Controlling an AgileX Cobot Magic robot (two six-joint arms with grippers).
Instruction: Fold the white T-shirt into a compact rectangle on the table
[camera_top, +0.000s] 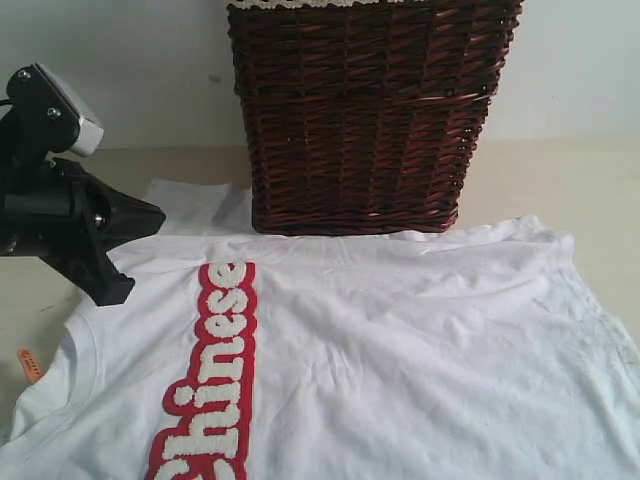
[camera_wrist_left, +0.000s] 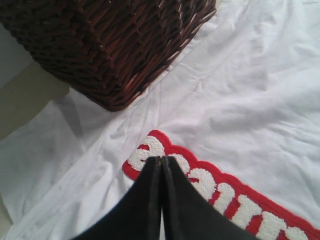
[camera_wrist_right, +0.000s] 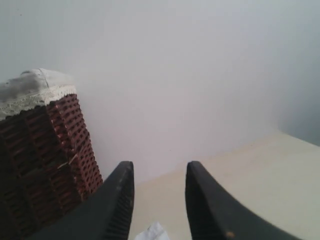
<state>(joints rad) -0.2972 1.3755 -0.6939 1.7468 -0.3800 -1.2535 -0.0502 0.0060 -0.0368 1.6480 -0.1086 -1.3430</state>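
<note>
One white T-shirt (camera_top: 400, 350), one wicker basket (camera_top: 370, 110) and two grippers are in view. At the left, the left gripper (camera_wrist_left: 161, 162) slants down over the shirt's shoulder, jaws pressed together with nothing between them, tips above the end of the red-edged lettering (camera_top: 215, 370). The shirt lies spread front-up on the table (camera_top: 570, 180), a small orange tag (camera_top: 30, 365) at its left edge, its far edge meeting the basket's base. The basket stands upright with a lace-trimmed liner (camera_wrist_right: 30, 90) over its rim; its inside is hidden. On the right, the right gripper (camera_wrist_right: 159, 172) is raised toward the wall, jaws parted and empty.
</note>
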